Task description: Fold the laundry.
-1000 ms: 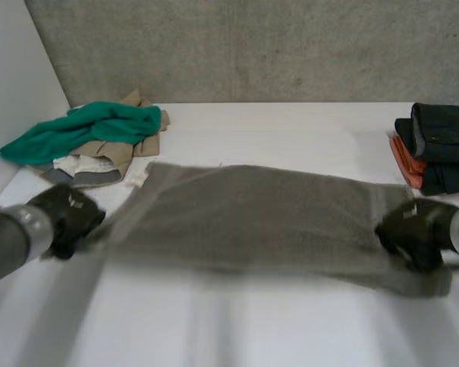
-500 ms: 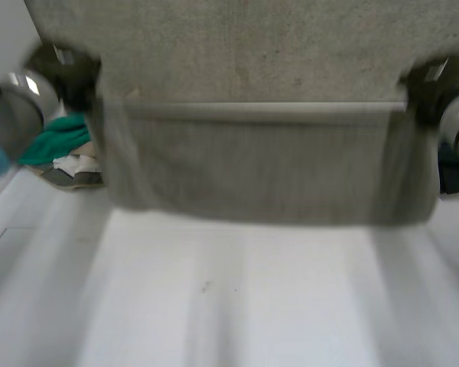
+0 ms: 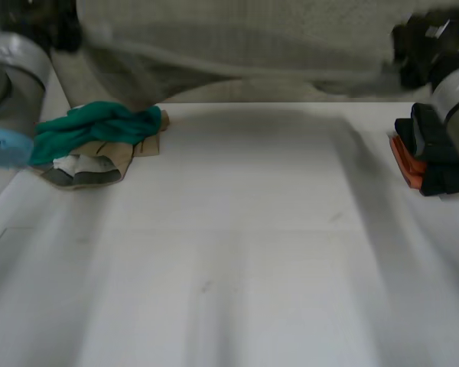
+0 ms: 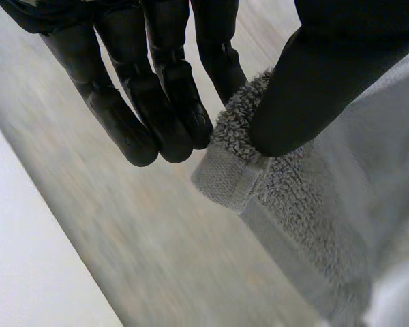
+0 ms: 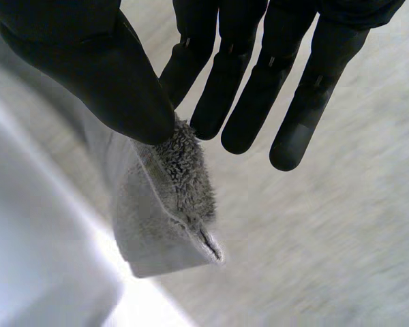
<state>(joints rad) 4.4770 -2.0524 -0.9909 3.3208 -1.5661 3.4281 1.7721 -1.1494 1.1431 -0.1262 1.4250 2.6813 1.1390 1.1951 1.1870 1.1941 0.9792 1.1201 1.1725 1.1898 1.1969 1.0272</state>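
Head view: your towel (image 3: 237, 42) hangs stretched high over the worktop (image 3: 237, 252), left hand (image 3: 38, 23) and right hand (image 3: 422, 46) each pinching a corner between thumb and fingers (image 4: 157, 116). Those grips sit right at the edge; a sharp flick may slip one free.

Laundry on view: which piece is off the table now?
The grey towel, corners pinched by the left hand and right hand; the green cloth and dark folded stack lie on the table.

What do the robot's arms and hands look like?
The left hand and right hand are matte black, with long rounded fingers and a broader thumb. The left arm and right arm are smooth grey cylinders; the left carries a light-blue cap.
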